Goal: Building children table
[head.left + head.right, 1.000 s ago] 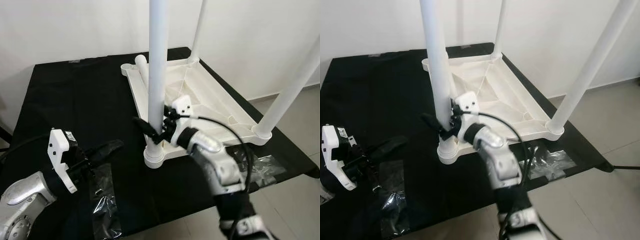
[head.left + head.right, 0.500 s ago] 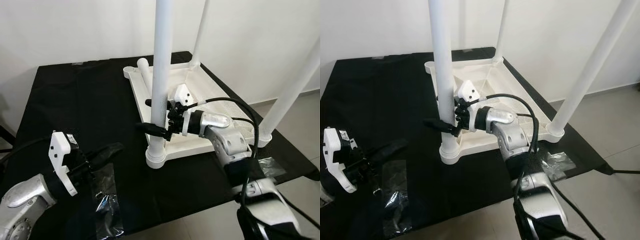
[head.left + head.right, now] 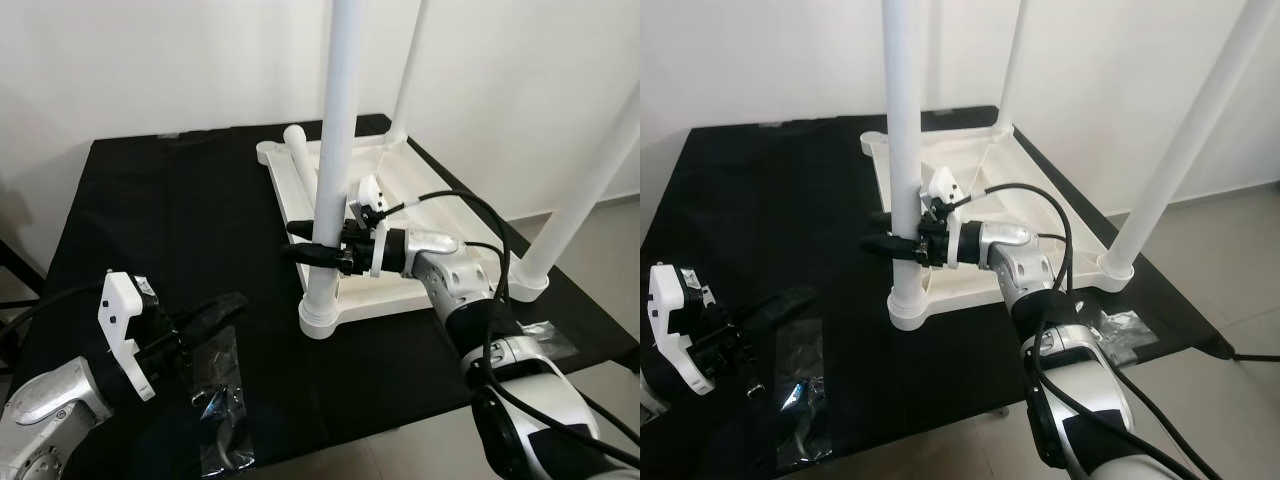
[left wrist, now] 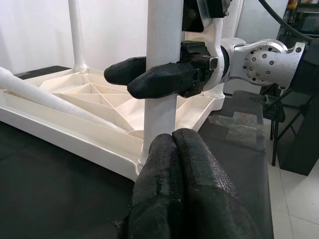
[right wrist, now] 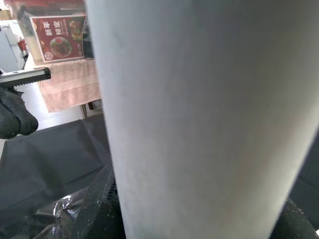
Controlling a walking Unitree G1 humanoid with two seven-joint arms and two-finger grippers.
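**Children table, upside down, near leg gripped by right gripper**

Children table top [image 3: 400, 215] lying inverted on black work table [image 3: 150, 220], ribbed underside up, so legs can go into corner sockets from above. Right gripper [image 3: 312, 240] pinching the near leg [image 3: 335, 130] low down, one black finger [image 4: 164, 79] on each side of the tube, just above the corner socket [image 3: 322, 318]. Low grip likely chosen to steady or twist the leg home where it seats. In right wrist view, leg [image 5: 199, 119] pressed right against the camera, confirming close clamp.

Left gripper [image 3: 215, 312] with fingers pressed together, holding nothing, hovering well above the black table near its front-left edge, pointed toward the leg base; apart from it, probably on standby. Crumpled clear plastic wrap [image 3: 215, 400] lying below it.

Two more legs upright in sockets: far corner leg [image 3: 410, 65] and right corner leg [image 3: 585, 190]. Fourth leg [image 3: 300, 170] loose, lying across the underside near the far-left corner, not yet mounted. Judged mid-task: three legs standing, one left.
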